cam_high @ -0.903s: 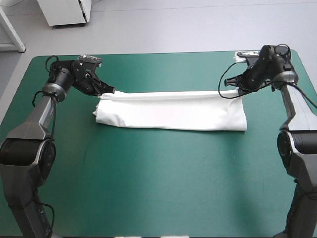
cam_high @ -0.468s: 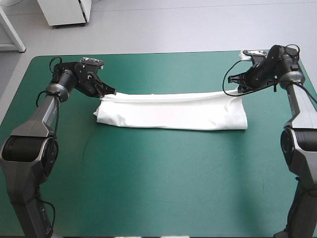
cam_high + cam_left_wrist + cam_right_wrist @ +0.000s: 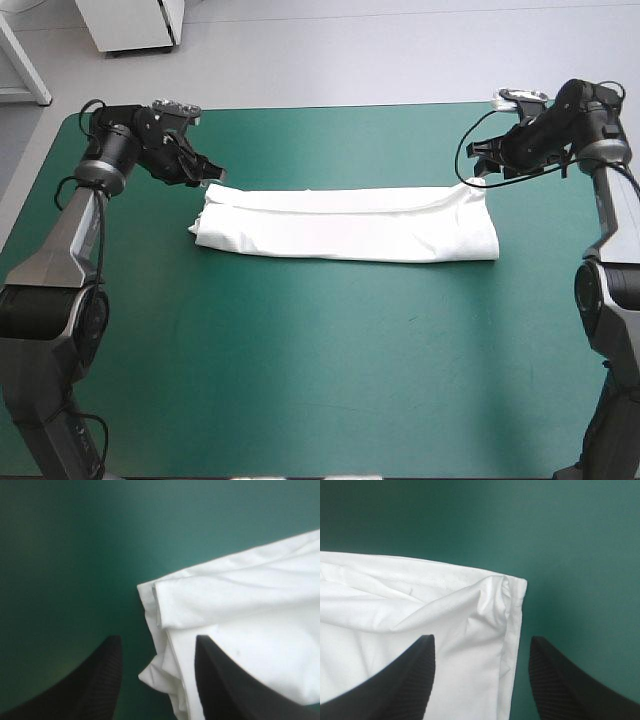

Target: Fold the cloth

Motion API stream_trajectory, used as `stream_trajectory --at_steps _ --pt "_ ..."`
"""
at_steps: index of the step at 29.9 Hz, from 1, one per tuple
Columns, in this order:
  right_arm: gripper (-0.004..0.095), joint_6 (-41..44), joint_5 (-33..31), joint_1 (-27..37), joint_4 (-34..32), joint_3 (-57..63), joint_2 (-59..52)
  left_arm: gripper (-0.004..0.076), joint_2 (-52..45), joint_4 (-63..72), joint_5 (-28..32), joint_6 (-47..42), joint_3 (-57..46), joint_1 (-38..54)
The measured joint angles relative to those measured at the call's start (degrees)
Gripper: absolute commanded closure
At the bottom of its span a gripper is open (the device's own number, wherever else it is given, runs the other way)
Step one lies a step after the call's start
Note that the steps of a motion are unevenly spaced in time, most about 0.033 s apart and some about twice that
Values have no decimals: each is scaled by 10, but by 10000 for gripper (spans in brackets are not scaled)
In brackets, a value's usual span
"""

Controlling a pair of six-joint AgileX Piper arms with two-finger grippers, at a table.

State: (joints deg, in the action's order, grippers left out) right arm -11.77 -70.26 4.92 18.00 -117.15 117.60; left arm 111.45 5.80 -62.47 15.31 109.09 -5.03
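The white T-shirt lies on the teal-green table as a long folded band running left to right. My left gripper hovers just beyond the band's far left corner, fingers apart and empty. In the left wrist view that folded corner of the T-shirt lies on the cover ahead of the left gripper, its hem reaching back between the open fingers. My right gripper hangs just off the far right corner, open as well. The right wrist view shows that corner of the T-shirt resting ahead of the right gripper.
The teal-green cover stretches bare between the band and the table's near edge. A narrower strip of cover separates the band from the far edge. A white cabinet stands on the floor beyond the table.
Both grippers have let go of the T-shirt's far edge and opened. Each arm has drawn back outward and upward, and the edge has settled onto the band.
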Motion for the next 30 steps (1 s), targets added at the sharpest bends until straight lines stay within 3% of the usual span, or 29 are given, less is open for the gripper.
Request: stream_trajectory --at_steps 5,7,10,12,22,30 --pt "377 0 -5 15 3 0 -84 377 -85 42 -17 2 20 -1" --pt "429 1 -7 15 3 0 -128 465 -111 84 -22 8 21 -7" --pt "704 1 -12 15 6 0 -190 724 -129 136 -30 31 22 -24" --pt "919 0 -12 15 6 10 -223 730 -130 156 -36 47 22 -38" --pt "927 -17 -12 15 -62 217 -365 731 -91 185 -47 65 22 -92" --pt "927 -17 5 15 -107 290 -379 731 12 245 -29 84 22 -118"
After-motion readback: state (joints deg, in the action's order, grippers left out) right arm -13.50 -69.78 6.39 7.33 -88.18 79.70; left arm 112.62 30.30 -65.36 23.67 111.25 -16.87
